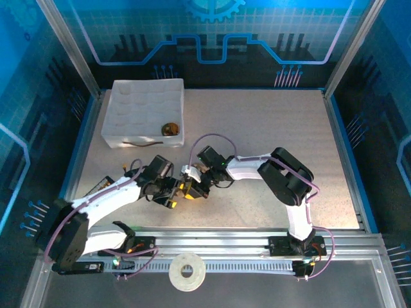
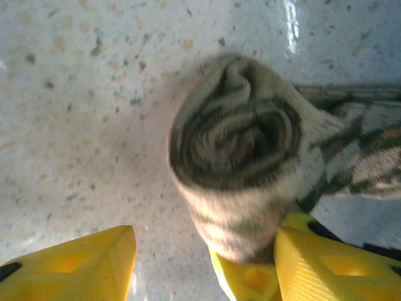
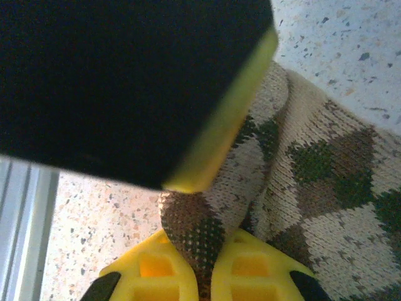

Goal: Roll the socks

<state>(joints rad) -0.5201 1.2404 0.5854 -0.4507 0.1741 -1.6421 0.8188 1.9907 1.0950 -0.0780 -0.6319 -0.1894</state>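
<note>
Here, at the front middle of the table point(image 1: 257, 122), just ahead of the two arm bases: the tan sock point(image 2: 238, 144) with brown and green diamonds, wound into a fat roll, spiral end turned toward the left wrist camera. Darker bands inside the spiral; cannot tell whether from a second sock. Loose tail of the same knit trailing off to the right across the speckled top.

Left gripper point(image 2: 205, 244): jaws apart, about half wide, straddling the near end of the roll without clamping it. One yellow finger point(image 2: 75, 266) off on bare table, its partner against the roll's side. Between them, under the roll, another yellow piece point(image 2: 244, 276); cannot tell whose.

Right gripper point(image 3: 200, 257): jaws closed tight on a fold of the sock, knit bunched up between them. Close before that wrist's lens, a black block edged in yellow point(image 3: 125, 81), covering most of the upper left and whatever lies behind.

From above, both grippers nose to nose, sock mostly hidden beneath them.

Round about: a white foam tray point(image 1: 112, 138) at the far left of the table, well apart from the sock, with a small brown round thing point(image 1: 169, 129) in its near right corner and a dark strip point(image 1: 144, 144) along its front edge. On the metal rail point(image 1: 257, 239) at the near edge, between the bases, a white tape roll point(image 1: 174, 273).
</note>
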